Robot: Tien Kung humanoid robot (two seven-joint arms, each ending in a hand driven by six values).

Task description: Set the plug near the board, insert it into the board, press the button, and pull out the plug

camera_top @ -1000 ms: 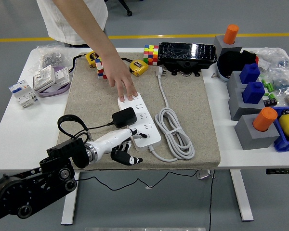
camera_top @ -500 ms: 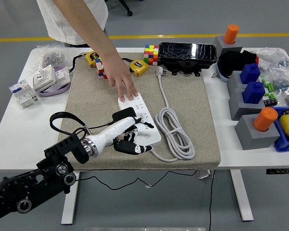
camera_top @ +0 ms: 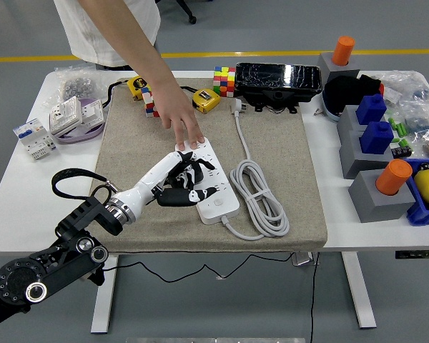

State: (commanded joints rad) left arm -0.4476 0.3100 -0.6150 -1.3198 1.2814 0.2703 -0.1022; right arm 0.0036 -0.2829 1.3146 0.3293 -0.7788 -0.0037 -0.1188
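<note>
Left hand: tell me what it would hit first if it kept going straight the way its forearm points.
Probably the person's hand pressing the far end of the white power strip. The left hand lies over the strip, pointing up and right toward it. Height is unclear, so it may pass beneath.

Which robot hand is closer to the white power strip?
The left hand. It is right over the white power strip, with its fingers on top of it. The right hand is not in the picture at all.

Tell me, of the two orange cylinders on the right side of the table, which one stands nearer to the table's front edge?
The orange cylinder in the grey block beside the blue bin stands nearer. The other orange cylinder stands at the far back.
</note>
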